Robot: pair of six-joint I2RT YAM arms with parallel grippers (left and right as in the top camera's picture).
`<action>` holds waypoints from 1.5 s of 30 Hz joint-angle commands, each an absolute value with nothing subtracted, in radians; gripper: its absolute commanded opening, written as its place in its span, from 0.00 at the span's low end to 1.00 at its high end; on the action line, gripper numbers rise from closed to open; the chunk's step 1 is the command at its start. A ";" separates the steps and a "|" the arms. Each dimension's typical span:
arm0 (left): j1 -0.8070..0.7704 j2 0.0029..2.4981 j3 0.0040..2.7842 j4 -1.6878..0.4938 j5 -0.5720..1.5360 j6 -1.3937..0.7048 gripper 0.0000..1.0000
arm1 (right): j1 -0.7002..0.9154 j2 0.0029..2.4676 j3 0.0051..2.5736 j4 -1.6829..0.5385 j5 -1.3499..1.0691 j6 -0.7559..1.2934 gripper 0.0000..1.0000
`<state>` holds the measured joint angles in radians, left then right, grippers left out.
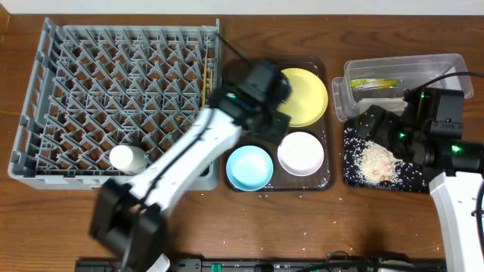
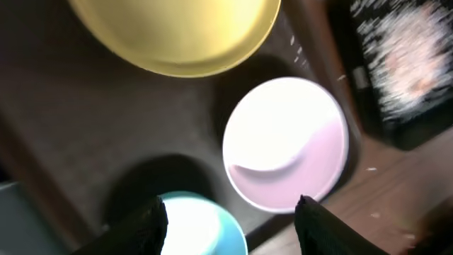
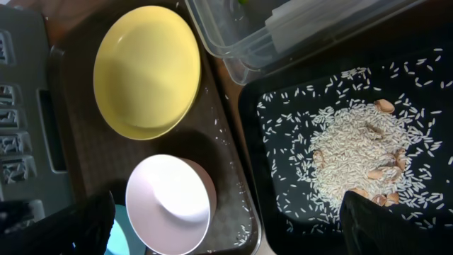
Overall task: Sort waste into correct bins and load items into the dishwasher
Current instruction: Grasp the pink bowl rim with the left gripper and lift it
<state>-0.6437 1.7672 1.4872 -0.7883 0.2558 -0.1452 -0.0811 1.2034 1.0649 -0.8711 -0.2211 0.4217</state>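
Left gripper [image 1: 271, 123] rode a little lower than the right one, above the brown serving tray [image 1: 314, 130] at mid-counter. It hung among yellow plate [image 1: 306, 94], blue bowl [image 1: 249, 168] and white bowl [image 1: 301, 153]. Jaw gap unreadable from above. Dish rack [image 1: 45, 91] filled the far left corner, with the white cup [image 1: 127, 157] at its near side and the chopsticks [image 1: 206, 75] along its right wall. Right gripper [image 1: 378, 125] hung over the black tray [image 1: 412, 181] by the right edge, crumbs [image 1: 376, 162] heaped inside. Clear tub [image 1: 454, 64] at the far right corner held wrapper [image 1: 373, 83] and tissue [image 1: 382, 102].

Left wrist view, blurred: fingertips [image 2: 152, 223] stood wide apart, nothing between them; both bowls lay below.

Right wrist view: fingers [image 3: 71, 227] were spread wide and empty above the crumbs.

Judgement: waste looked sorted and crockery remained. Step in hand was probably picking up a bowl. To do it well, straddle one rim, close firmly, lift clear of the tray lip, then seat the bowl tilted between the pegs.
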 commanded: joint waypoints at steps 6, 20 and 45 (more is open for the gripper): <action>-0.688 1.982 1.489 -0.712 0.296 -0.151 0.60 | -0.088 1.203 1.066 -0.872 -0.225 0.433 0.99; -0.696 2.041 1.535 -0.717 0.306 -0.155 0.08 | -0.088 1.203 1.066 -0.872 -0.225 0.433 0.99; -0.498 1.575 1.424 -1.277 -1.073 -0.442 0.07 | -0.088 1.203 1.066 -0.872 -0.226 0.433 0.99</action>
<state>-0.5159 1.5639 1.4929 -1.2751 -0.8452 -0.2996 -0.0811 1.2034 1.0649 -0.8715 -0.2214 0.4217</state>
